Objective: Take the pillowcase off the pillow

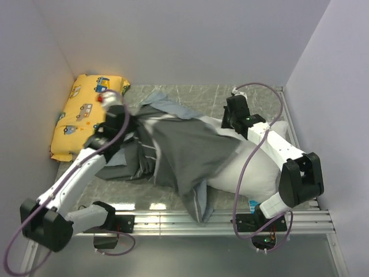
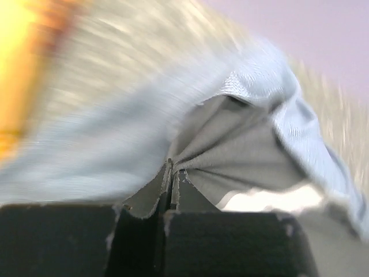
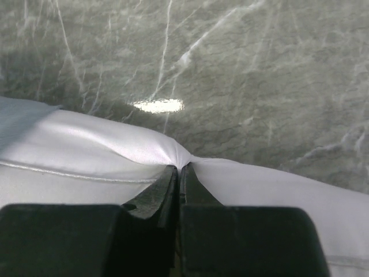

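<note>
The grey pillowcase lies bunched across the middle of the table, its lighter inside showing at the far edge. It covers the left part of the white pillow, whose right part lies bare. My left gripper is shut on a fold of the pillowcase, which stretches taut from the jaws. My right gripper is shut on the far edge of the pillow, pinching a peak of white cloth.
A yellow pillow with cartoon cars lies at the far left against the wall. The marbled grey tabletop shows beyond the pillow. White walls close in on the left, back and right. A metal rail runs along the near edge.
</note>
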Action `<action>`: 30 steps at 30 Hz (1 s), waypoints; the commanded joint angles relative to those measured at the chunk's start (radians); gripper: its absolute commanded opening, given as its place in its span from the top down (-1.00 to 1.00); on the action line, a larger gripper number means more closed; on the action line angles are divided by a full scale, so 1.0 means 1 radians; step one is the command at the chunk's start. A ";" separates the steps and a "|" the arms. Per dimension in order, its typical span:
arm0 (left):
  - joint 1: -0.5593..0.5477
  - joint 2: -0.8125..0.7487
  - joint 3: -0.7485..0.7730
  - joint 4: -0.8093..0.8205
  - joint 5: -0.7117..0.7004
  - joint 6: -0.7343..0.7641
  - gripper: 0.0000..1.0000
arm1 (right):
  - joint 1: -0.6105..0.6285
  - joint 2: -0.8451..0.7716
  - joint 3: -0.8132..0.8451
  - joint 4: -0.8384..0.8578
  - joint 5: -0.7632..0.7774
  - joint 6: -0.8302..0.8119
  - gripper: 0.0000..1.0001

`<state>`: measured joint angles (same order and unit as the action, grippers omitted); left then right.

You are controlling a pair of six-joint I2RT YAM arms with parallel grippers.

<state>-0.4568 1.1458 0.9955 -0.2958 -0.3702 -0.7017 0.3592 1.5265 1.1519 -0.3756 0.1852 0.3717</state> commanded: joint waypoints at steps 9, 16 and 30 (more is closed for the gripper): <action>0.478 -0.126 -0.090 0.035 0.203 -0.087 0.99 | -0.163 -0.123 0.006 0.003 0.024 0.023 1.00; 0.413 -0.003 -0.043 0.113 0.422 0.004 0.80 | -0.072 -0.163 0.009 0.001 0.051 -0.016 0.35; -0.242 0.043 0.161 0.012 -0.015 0.123 -0.69 | 0.083 -0.195 0.020 -0.022 0.117 -0.027 -0.05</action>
<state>-0.5995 1.1580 1.1110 -0.2798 -0.2955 -0.6075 0.4088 1.3777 1.1515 -0.3832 0.2813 0.3496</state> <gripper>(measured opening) 0.842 0.517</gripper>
